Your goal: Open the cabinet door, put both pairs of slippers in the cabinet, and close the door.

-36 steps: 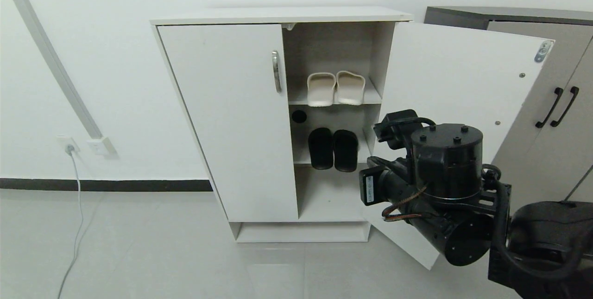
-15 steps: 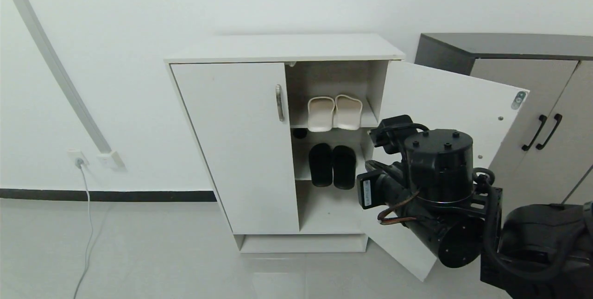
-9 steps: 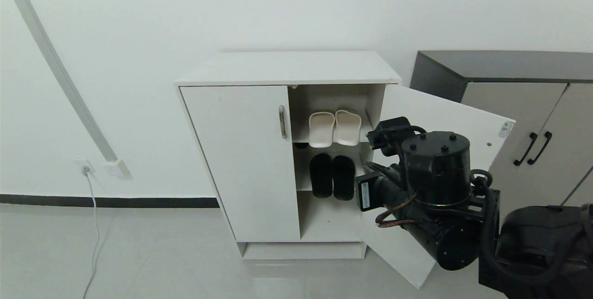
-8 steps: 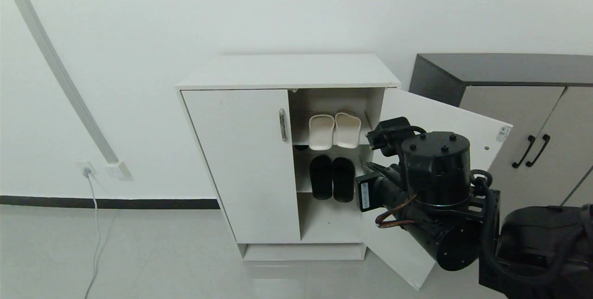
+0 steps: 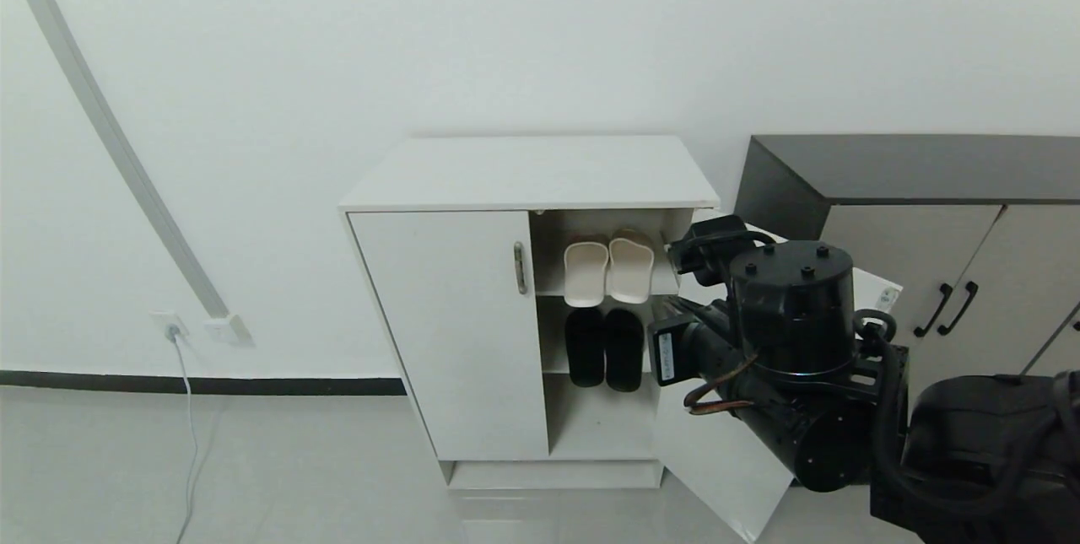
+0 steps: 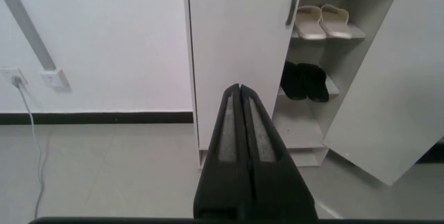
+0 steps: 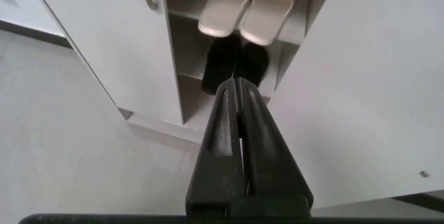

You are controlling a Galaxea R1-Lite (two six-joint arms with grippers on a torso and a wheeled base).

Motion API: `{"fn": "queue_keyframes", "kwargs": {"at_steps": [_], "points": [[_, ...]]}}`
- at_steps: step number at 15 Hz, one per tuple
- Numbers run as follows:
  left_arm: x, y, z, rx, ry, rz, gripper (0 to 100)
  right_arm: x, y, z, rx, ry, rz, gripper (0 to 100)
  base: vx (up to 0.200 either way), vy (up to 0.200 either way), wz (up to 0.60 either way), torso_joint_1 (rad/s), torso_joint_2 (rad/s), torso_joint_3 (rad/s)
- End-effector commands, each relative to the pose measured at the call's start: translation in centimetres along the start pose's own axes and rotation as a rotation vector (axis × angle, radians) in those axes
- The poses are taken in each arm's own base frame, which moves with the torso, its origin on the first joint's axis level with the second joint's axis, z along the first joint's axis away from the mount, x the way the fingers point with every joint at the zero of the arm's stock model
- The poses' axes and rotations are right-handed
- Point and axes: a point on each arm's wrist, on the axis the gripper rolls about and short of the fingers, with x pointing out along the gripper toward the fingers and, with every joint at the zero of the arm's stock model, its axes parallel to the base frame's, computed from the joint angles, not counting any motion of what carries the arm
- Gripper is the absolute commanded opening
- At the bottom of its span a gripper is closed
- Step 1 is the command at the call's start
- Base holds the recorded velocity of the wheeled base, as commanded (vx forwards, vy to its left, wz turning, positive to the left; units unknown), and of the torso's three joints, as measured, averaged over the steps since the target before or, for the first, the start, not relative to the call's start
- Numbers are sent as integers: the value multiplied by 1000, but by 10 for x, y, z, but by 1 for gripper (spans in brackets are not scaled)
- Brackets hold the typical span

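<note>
Open door [image 5: 717, 464] was mostly hidden behind right arm [image 5: 785, 342], and its lower corner was cut by the picture's bottom edge. Black slippers [image 7: 216, 63] were partly covered by right pincer [image 7: 240, 84]. Grey cabinet [image 5: 911, 215] ran off the right edge. Cabinet [image 6: 236, 37] top was cropped in the left wrist view.

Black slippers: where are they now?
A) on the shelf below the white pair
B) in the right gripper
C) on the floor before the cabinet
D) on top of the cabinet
A: the black slippers lie inside the cabinet, on the shelf under the white slippers.
</note>
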Motion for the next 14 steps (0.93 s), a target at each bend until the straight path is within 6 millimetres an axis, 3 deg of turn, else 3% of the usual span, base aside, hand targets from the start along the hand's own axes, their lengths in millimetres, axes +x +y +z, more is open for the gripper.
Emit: {"fn": "queue_keyframes", "kwargs": {"at_steps": [1, 9, 14], "points": [[0, 0, 0, -1, 0, 0, 0, 0, 0, -3, -6, 8, 0, 0, 0, 0, 0, 217, -530, -320], [0, 0, 0, -1, 0, 2, 0, -2, -1, -6, -3, 9, 23, 0, 0, 0, 0, 234, -551, -314], [0, 0, 0, -3, 0, 0, 0, -2, -1, -9, -10, 14, 23, 0, 0, 0, 0, 20, -41, -22]]}}
